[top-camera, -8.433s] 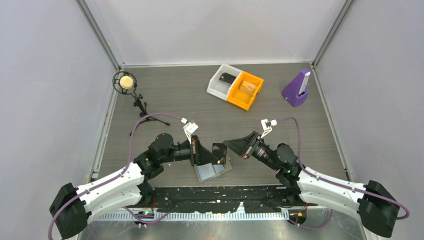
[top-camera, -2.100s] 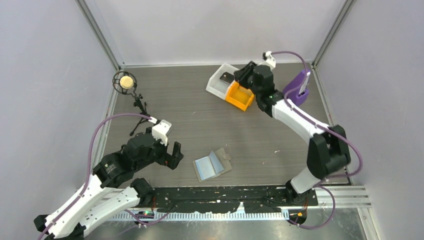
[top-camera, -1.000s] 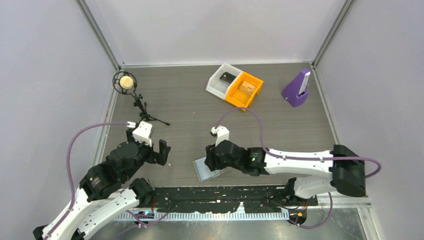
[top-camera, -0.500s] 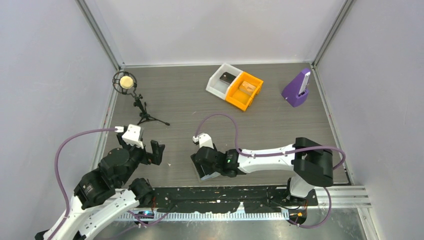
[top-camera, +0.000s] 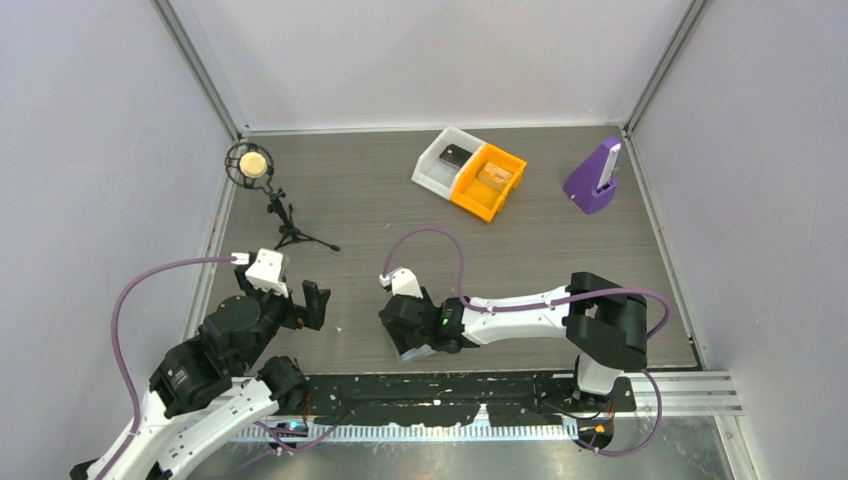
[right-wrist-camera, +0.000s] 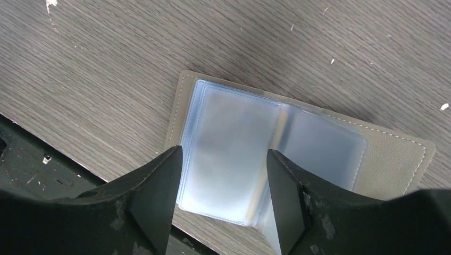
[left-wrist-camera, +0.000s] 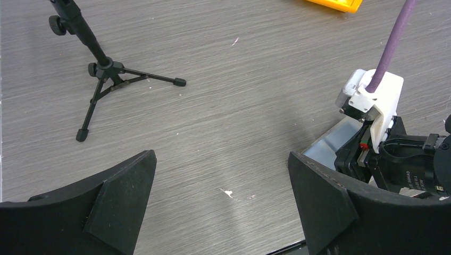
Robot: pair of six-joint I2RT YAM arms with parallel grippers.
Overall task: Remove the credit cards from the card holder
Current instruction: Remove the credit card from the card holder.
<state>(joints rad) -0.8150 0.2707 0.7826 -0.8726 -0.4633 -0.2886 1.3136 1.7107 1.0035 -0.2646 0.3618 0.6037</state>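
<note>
At the far left of the table (top-camera: 560,250), a small microphone (top-camera: 250,163) upright on a black tripod (top-camera: 291,234), legs spread on the wood grain. Nearer and a little to the right, the left gripper (top-camera: 308,303): spread wide, nothing between the fingers (left-wrist-camera: 123,197), raised over bare table and well apart from the tripod.

Near the middle, close to the near edge, the right gripper (top-camera: 408,338), reaching across from the right-hand base and pointing down over the card holder (right-wrist-camera: 242,146). Lies open and flat on the table, grey-brown border around the outside, two pale blue clear panels facing up with the fold between them. Mostly hidden under the wrist from above. From the left wrist, only a pale corner showing beside the right arm's white camera block (left-wrist-camera: 374,99).

Right gripper parted and straddling one panel, one finger (right-wrist-camera: 155,204) at that panel's outer edge, the other at the fold; grasping nothing. Cannot tell whether the tips touch the holder. Panels too blurred to tell what sits inside.

Toward the back, right of centre, a white bin (top-camera: 440,160) touching an orange bin (top-camera: 492,182), each with something small in it. Farthest right, near the back corner, a purple stand (top-camera: 590,185) holding a pale upright piece.
</note>
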